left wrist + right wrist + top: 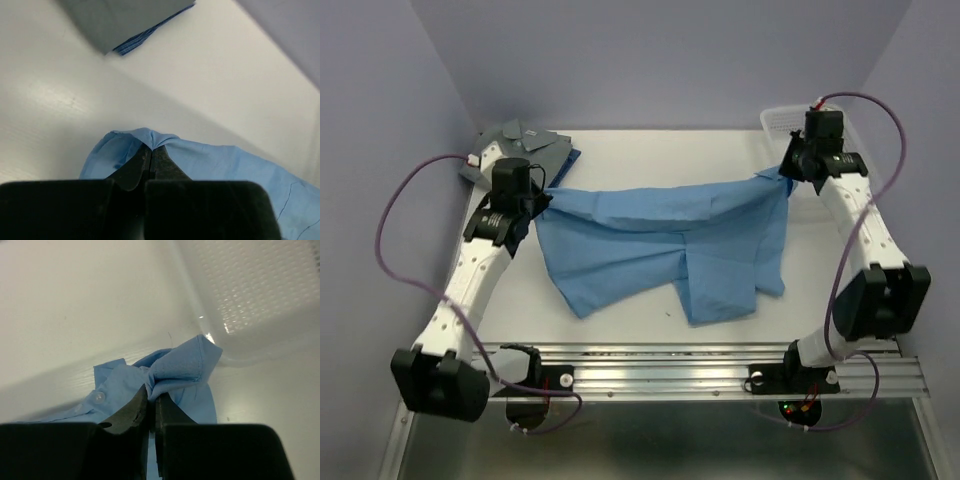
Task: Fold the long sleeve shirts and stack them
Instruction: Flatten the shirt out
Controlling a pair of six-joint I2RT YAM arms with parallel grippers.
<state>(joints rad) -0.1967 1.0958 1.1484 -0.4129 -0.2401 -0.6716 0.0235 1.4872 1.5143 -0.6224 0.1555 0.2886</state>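
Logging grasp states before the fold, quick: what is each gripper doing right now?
Left gripper: closed, pinching an edge of the light blue shirt.
Right gripper: closed, pinching the light blue shirt at its other end.

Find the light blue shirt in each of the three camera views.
Top external: light blue shirt stretched across the middle of the white table.
Left wrist: lower centre and right, a corner pinched in the jaws.
Right wrist: centre, bunched in the jaws beside the basket.
Shared landmark: the white table, visible in all three.
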